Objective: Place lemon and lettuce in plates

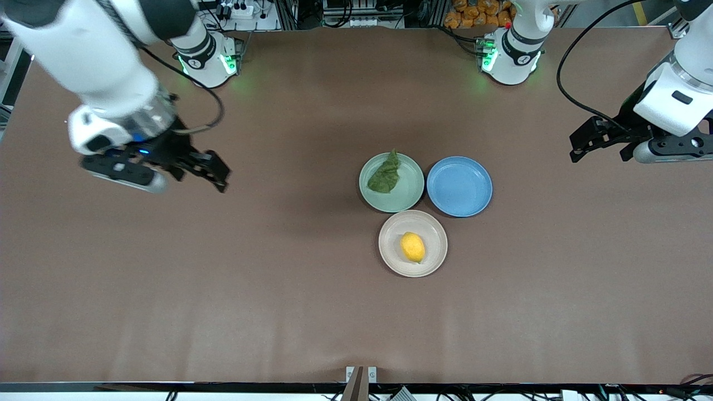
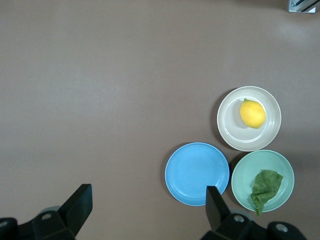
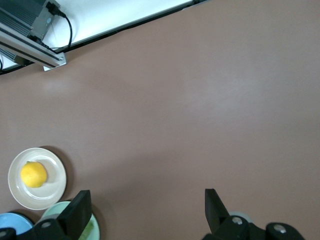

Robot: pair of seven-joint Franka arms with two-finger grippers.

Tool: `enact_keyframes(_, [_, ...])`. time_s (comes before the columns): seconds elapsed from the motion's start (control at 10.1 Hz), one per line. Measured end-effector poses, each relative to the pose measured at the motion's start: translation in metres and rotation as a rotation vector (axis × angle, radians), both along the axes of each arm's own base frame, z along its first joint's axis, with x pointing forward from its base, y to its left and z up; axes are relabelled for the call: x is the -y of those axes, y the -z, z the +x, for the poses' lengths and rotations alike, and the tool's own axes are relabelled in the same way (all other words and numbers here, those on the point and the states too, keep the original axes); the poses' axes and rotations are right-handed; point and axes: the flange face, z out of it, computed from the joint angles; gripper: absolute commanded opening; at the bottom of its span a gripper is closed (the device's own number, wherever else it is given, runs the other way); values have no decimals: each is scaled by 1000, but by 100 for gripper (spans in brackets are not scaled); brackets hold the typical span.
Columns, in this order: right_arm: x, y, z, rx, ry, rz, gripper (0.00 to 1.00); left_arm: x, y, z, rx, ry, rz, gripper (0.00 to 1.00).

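Hovering spread and empty, the left pincer (image 1: pixel 579 146) and right pincer (image 1: pixel 214 172) flanked the filled plates: lemon (image 1: pixel 413 247) in the beige plate (image 1: pixel 387 253), lettuce (image 1: pixel 385 175) in the mint plate (image 1: pixel 409 192).

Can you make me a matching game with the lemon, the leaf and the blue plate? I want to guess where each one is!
Things:
1. lemon
2. lettuce leaf
3. blue plate

Places or states:
A. has nothing on it
B. on the beige plate
C. on the green plate

Right pairs: 1-B, 2-C, 3-A
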Motion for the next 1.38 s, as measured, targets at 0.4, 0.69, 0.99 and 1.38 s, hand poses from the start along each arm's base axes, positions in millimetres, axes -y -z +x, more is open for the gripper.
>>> enact_keyframes(0.4, [108,-15,-3,-79,-157,-61,100,-2,-1,-3,-30,-1,6,100])
enact_keyframes(0.69, [168,-15,-1,-101,-248,-84,100,-3,-2,-4,-31,-1,6,100])
enact_keyframes(0.99, [187,-10,-4,-130,-300,-85,100,-3,-3,-4,-30,-2,6,100])
enact_keyframes(1.38, [190,-6,-16,-70,-296,-87,100,-4,-3,-4,-31,-3,6,100])
